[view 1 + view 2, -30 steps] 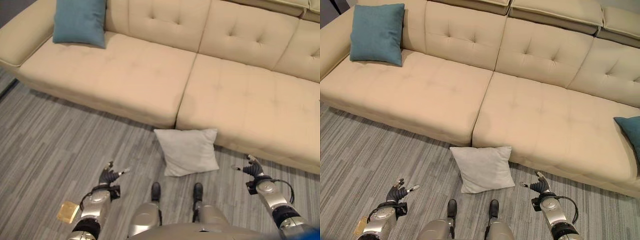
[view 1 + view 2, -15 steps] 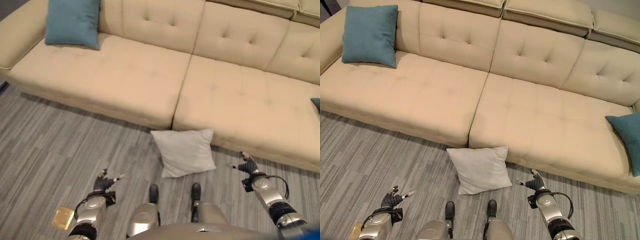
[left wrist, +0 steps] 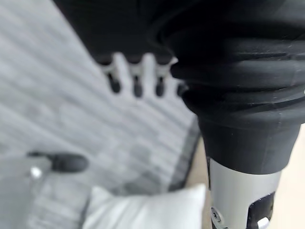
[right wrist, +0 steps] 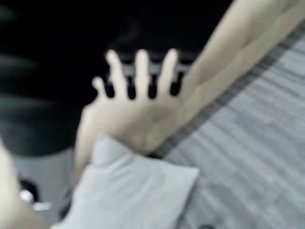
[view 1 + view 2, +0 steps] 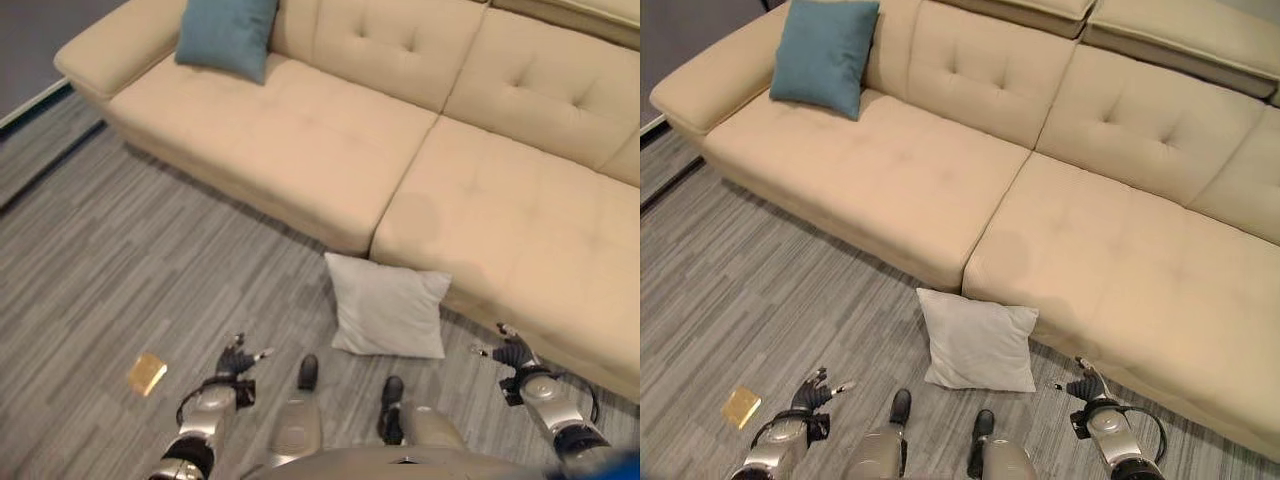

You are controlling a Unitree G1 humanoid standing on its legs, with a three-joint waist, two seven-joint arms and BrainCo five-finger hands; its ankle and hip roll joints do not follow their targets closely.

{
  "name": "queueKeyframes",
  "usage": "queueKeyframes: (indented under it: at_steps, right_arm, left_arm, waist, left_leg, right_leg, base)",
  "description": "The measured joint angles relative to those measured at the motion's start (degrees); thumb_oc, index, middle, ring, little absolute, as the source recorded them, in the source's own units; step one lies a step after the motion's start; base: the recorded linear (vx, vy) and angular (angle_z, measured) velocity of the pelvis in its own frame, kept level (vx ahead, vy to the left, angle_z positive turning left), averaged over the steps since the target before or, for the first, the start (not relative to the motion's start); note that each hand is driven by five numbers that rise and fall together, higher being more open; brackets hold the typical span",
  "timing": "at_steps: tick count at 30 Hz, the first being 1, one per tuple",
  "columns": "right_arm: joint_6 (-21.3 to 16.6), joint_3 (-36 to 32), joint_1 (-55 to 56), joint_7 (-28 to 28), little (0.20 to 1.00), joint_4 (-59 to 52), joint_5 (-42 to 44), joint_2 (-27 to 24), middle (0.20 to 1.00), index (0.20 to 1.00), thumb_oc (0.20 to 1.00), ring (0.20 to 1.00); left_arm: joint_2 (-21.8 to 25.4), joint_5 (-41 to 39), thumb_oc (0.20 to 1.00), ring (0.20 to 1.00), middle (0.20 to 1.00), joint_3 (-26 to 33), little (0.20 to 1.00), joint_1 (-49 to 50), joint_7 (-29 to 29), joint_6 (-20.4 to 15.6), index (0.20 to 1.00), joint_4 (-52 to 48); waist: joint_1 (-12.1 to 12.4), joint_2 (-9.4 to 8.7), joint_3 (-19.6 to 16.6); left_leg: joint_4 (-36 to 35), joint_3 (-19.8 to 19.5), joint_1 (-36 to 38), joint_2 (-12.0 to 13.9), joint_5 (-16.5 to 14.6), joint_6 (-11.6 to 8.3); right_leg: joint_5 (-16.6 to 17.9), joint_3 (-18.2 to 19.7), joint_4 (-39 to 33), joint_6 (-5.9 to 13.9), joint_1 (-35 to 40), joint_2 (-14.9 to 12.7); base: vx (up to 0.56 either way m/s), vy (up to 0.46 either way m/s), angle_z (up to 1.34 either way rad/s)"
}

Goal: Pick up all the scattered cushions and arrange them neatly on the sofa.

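White cushion (image 5: pixel 978 343) leans with its bottom on the floor (image 5: pixel 760 300), top edge against the sofa (image 5: pixel 940 190) base, between the left hand (image 5: pixel 234 361) and right hand (image 5: pixel 512 352), both spread and empty.

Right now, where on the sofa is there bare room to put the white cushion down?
Both seats of the sofa lie bare beyond the teal cushion in the armrest corner. The white cushion leans against the sofa's front on the floor.
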Motion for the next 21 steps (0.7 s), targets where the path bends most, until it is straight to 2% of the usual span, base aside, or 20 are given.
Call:
queueKeyframes:
  at_steps: [1, 2, 3, 6, 7, 9, 11, 15, 16, 18, 20, 21]
  right_arm:
    - [0.00, -0.03, -0.05, -0.08, 1.000, -0.02, 0.48, 0.06, 1.000, 1.000, 1.000, 1.000]
    - [0.00, 0.09, -0.27, -0.04, 1.000, -0.16, 0.50, 0.07, 1.000, 1.000, 1.000, 1.000]
    - [-0.08, 0.40, -1.51, 0.06, 1.000, -0.51, 0.49, 0.10, 1.000, 1.000, 1.000, 1.000]
    - [-0.66, 0.37, -3.20, -0.10, 1.000, -1.62, 0.48, 0.59, 1.000, 1.000, 1.000, 1.000]
    - [-0.60, 0.41, -3.90, -0.04, 1.000, -1.62, 0.44, 1.37, 1.000, 1.000, 1.000, 1.000]
    - [-0.13, 0.79, -4.09, 0.08, 1.000, -1.50, 0.36, 2.53, 1.000, 1.000, 1.000, 1.000]
    - [-0.03, 1.09, -4.08, 0.10, 1.000, -1.49, 0.35, 3.44, 1.000, 1.000, 1.000, 1.000]
    - [-0.02, 2.65, -4.17, 0.24, 1.000, -1.52, 0.34, 3.62, 1.000, 1.000, 1.000, 1.000]
    - [-0.04, 2.84, -4.44, 0.35, 1.000, -1.52, 0.34, 3.66, 1.000, 1.000, 1.000, 1.000]
    - [-0.03, 2.92, -4.80, 0.44, 1.000, -1.84, 0.27, 3.68, 1.000, 1.000, 1.000, 1.000]
    - [-0.03, 2.91, -4.37, 0.58, 1.000, -2.74, -0.02, 3.66, 1.000, 1.000, 1.000, 1.000]
    - [-0.01, 2.92, -3.93, 0.69, 1.000, -2.61, -0.17, 3.67, 1.000, 1.000, 1.000, 1.000]
  left_arm:
    - [-0.10, 0.53, 1.000, 1.000, 1.000, -0.44, 1.000, -1.04, -0.04, 0.02, 1.000, -0.04]
    - [-0.10, 1.24, 1.000, 1.000, 1.000, -0.49, 1.000, -1.85, -0.03, 0.02, 1.000, -0.03]
    - [0.02, 1.54, 1.000, 1.000, 1.000, 0.43, 1.000, -0.71, 0.05, 0.10, 1.000, 0.08]
    - [0.17, 1.53, 1.000, 1.000, 1.000, 1.47, 1.000, 2.04, 0.13, 0.19, 1.000, 0.31]
    - [0.19, 1.52, 1.000, 1.000, 1.000, 2.44, 1.000, 2.29, 0.14, 0.31, 1.000, 0.34]
    - [0.95, 1.53, 1.000, 1.000, 1.000, 2.52, 1.000, 2.38, 0.09, 0.50, 1.000, 0.32]
    - [1.73, 1.52, 1.000, 1.000, 1.000, 4.18, 1.000, 2.61, 0.08, 0.74, 1.000, 0.30]
    - [2.64, 1.49, 1.000, 1.000, 1.000, 5.59, 1.000, 0.14, 0.35, 0.69, 1.000, 0.34]
    - [2.72, 1.49, 1.000, 1.000, 1.000, 5.79, 1.000, -0.24, 0.47, 0.69, 1.000, 0.33]
    - [2.87, 1.44, 1.000, 1.000, 1.000, 6.36, 1.000, -0.31, 0.50, 0.74, 1.000, 0.49]
    - [2.77, 1.45, 1.000, 1.000, 1.000, 6.51, 1.000, 1.28, 0.49, 0.74, 1.000, 0.62]
    - [2.69, 1.46, 1.000, 1.000, 1.000, 6.51, 1.000, 1.83, 0.49, 0.71, 1.000, 0.59]
  waist:
    - [-0.22, -0.56, 0.20]
    - [-0.81, -1.80, 0.69]
    - [0.16, -2.31, 0.82]
    - [0.26, -2.82, 1.10]
    - [0.22, -3.50, 1.45]
    - [0.70, -5.04, 2.00]
    - [1.04, -6.58, 1.85]
    - [1.26, -6.75, 1.85]
    - [1.32, -6.21, 1.95]
    - [1.36, -5.62, 2.02]
    - [0.76, -5.01, 2.19]
    - [0.56, -5.44, 1.88]
  left_leg:
    - [1.02, 3.01, -0.90, 0.07, -1.83, 0.88]
    - [1.29, 5.36, -1.07, -0.86, -1.84, 0.50]
    - [0.76, 5.72, 1.18, -2.60, -1.85, 0.46]
    - [0.31, 4.97, 5.31, -4.82, -2.38, 1.20]
    - [0.98, 5.35, 5.69, -5.32, -2.54, 0.97]
    - [0.99, 7.47, 7.03, -5.94, -3.12, 2.14]
    - [1.03, 10.52, 8.45, -6.29, -3.99, 3.33]
    - [0.42, 10.98, 9.22, -7.29, -4.98, 3.96]
    - [-0.59, 10.91, 9.81, -7.25, -4.46, 4.51]
    - [-1.42, 10.78, 10.39, -7.15, -4.44, 4.72]
    - [-1.83, 9.98, 11.36, -6.95, -4.39, 4.67]
    - [-2.23, 9.44, 12.07, -7.38, -4.33, 4.58]
  right_leg:
    - [-0.02, -1.68, -0.28, -0.09, 0.12, -0.91]
    - [-0.10, -1.52, -0.61, 0.28, 0.14, -1.66]
    - [0.60, 0.08, -1.35, 0.81, 0.30, -1.86]
    - [1.17, 3.52, -0.77, 1.03, 0.28, -1.03]
    - [1.66, 4.99, -0.90, 1.84, 0.27, -1.08]
    - [2.95, 7.44, -1.13, 2.19, 0.25, -1.15]
    - [3.88, 10.50, -1.30, 3.67, 0.42, -1.74]
    - [4.46, 11.93, -1.66, 5.28, -0.01, -2.76]
    - [4.99, 12.87, -2.40, 6.13, -0.28, -2.80]
    - [7.15, 14.44, -5.71, 9.32, -1.73, -4.02]
    - [9.38, 15.07, -10.29, 11.34, -1.54, -4.94]
    - [10.82, 14.99, -12.00, 11.41, -1.41, -5.86]
  base:
    - [0.15, 0.135, 0.83]
    - [0.13, 0.183, 0.27]
    - [0.10, 0.197, -0.22]
    - [0.07, 0.170, -0.64]
    - [0.14, 0.269, -0.64]
    - [0.11, 0.180, -0.66]
    - [0.08, 0.080, -0.69]
    - [0.11, 0.021, -0.14]
    - [0.13, -0.007, 0.01]
    - [0.23, -0.047, 0.00]
    - [0.18, -0.092, 0.21]
    - [0.14, -0.106, 0.46]
